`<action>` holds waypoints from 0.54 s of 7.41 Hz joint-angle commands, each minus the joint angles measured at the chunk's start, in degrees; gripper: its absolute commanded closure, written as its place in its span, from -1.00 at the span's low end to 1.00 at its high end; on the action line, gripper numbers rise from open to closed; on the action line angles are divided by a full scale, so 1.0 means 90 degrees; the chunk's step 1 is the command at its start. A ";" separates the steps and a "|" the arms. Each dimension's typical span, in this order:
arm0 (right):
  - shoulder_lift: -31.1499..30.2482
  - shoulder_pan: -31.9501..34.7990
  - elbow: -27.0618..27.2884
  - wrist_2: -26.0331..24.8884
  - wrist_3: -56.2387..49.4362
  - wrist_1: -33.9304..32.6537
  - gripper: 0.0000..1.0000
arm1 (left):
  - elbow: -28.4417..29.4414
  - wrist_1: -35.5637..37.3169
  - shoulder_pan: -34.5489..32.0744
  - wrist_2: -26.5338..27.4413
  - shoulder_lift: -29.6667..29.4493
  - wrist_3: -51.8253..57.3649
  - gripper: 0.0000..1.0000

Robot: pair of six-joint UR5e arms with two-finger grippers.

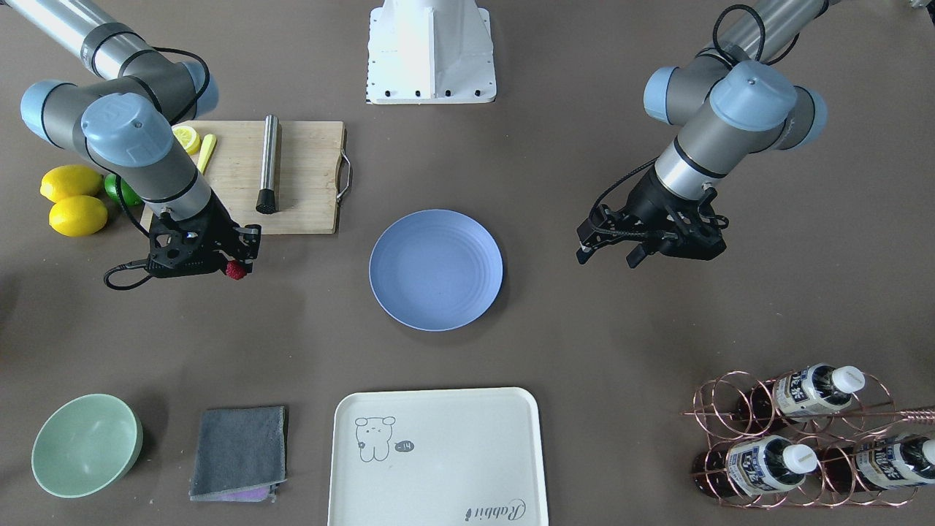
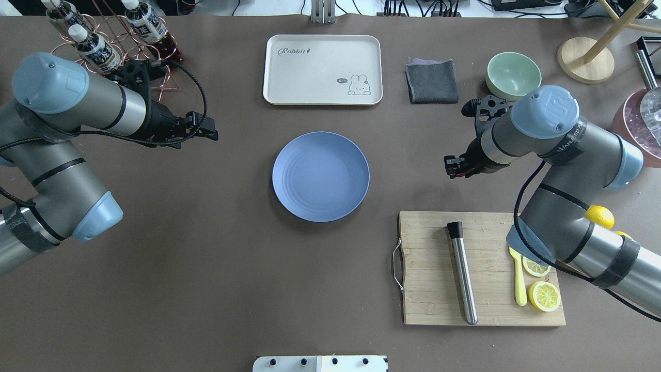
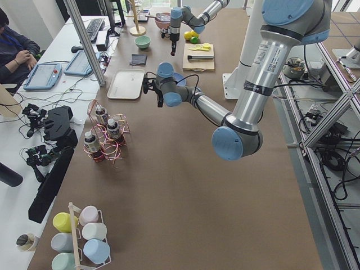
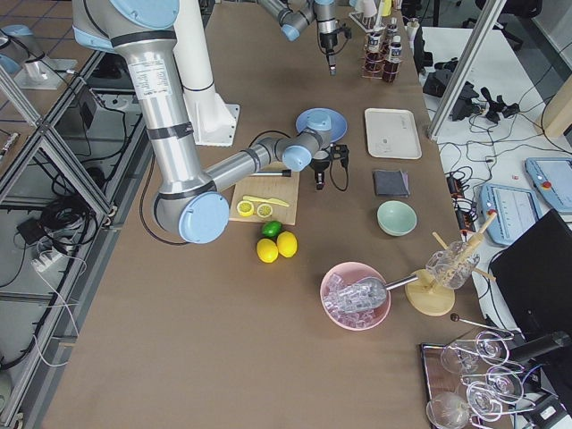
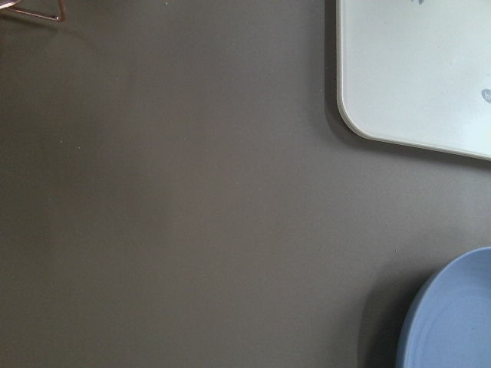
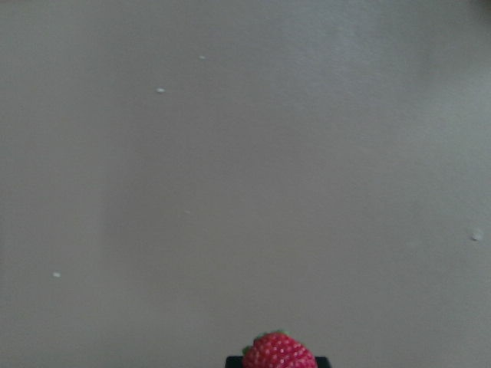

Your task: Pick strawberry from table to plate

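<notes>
My right gripper is closed on the strawberry. The small red berry sits between the two black fingertips. In my right wrist view I see only its bumpy top at the bottom edge, and behind it the grey-brown worktop. The berry hangs a little above the worktop.

The strawberry is to the right of the plate and not on it, with a strip of worktop between the two. It is just past the far edge of the wooden cutting board. The plate is round and blue and stands in the middle of the worktop.

My left gripper is on the left side of the plate, well apart from it. Its two fingers stand apart and hold nothing. My left wrist view looks down on the worktop, one corner of the cream tray and a part of the plate's rim.

On the cutting board lie a steel rod with a black end, two lemon slices and a small yellow tool. To the right of the board there are two whole lemons and a lime, close together. The cream tray is on the far side of the plate. To the right of the tray lie a grey cloth and then a mint-green bowl. At the far left stands a copper wire rack with bottles lying in it.
</notes>
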 commanded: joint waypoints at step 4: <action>0.1837 -0.0909 -0.0007 -0.0602 0.1457 -0.1483 1.00 | -0.0069 0.0622 -0.2278 -0.1486 0.1521 0.3041 -0.96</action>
